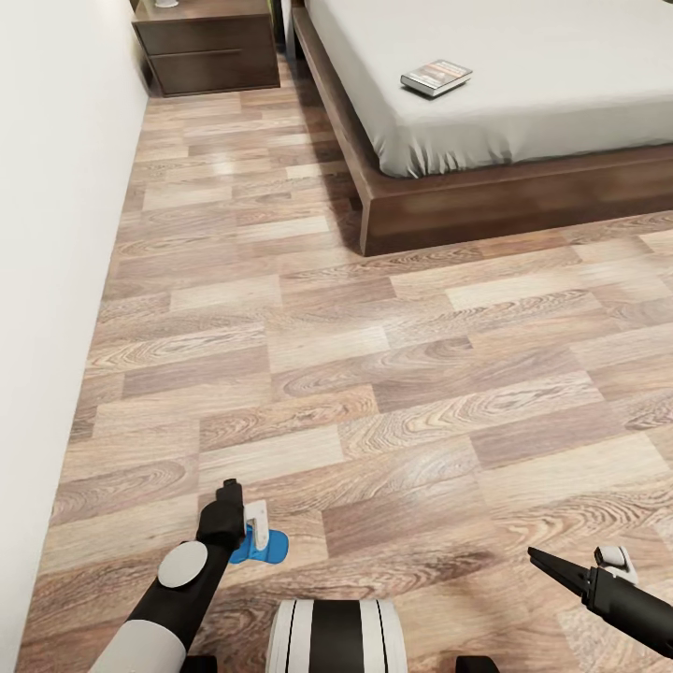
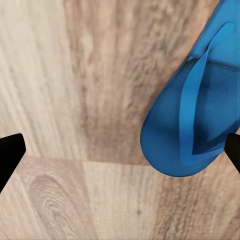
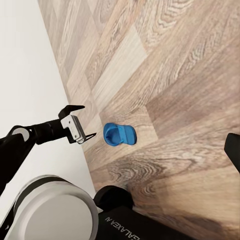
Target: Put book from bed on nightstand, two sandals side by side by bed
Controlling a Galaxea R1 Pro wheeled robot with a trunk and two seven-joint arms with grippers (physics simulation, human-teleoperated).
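One bright blue sandal (image 1: 265, 546) lies flat on the wood floor just in front of my base. My left gripper (image 1: 243, 501) hovers right above it, open with nothing between its fingers. In the left wrist view the sandal (image 2: 192, 115) sits off centre, close to one fingertip (image 2: 234, 150), while the other fingertip (image 2: 10, 152) is over bare floor. The right wrist view also takes in the sandal (image 3: 119, 135) and the left gripper (image 3: 86, 121). The book (image 1: 436, 78) rests on the grey mattress of the bed (image 1: 523, 192). My right gripper (image 1: 570, 558) is open and low at the right.
A dark nightstand (image 1: 206, 42) stands against the white wall (image 1: 47, 280) at the far left, beside the bed's head. Open plank floor stretches between me and the bed. My base (image 1: 336, 636) is right below the sandal.
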